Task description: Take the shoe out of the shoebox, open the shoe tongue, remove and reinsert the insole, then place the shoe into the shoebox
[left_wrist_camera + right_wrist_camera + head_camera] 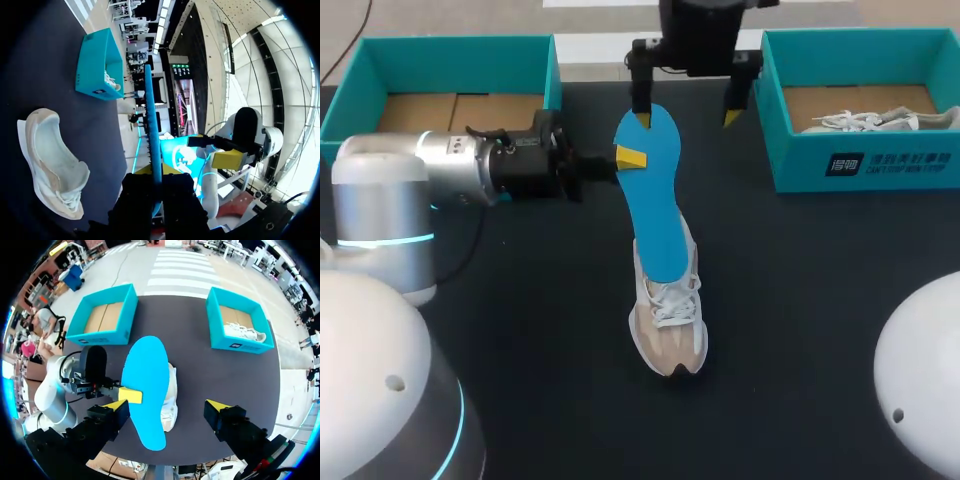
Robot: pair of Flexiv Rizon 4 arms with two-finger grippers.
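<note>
Head view: left gripper (pixel 628 158) clamps the blue insole (pixel 655 215) by its edge, holding it slanted above the shoe (pixel 670 315). Farther over, the right gripper (pixel 687 118) hangs spread wide, the insole's far tip beside one finger, ungripped

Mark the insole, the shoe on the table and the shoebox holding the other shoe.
insole (pixel 655 215): head view, middle of its blue face.
shoe (pixel 672 303): head view, on the laces.
shoebox (pixel 800 160): head view, its front wall.

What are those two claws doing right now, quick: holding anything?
Left claw: closed on the flat blue foam insole.
Right claw: open, holding nothing.
</note>
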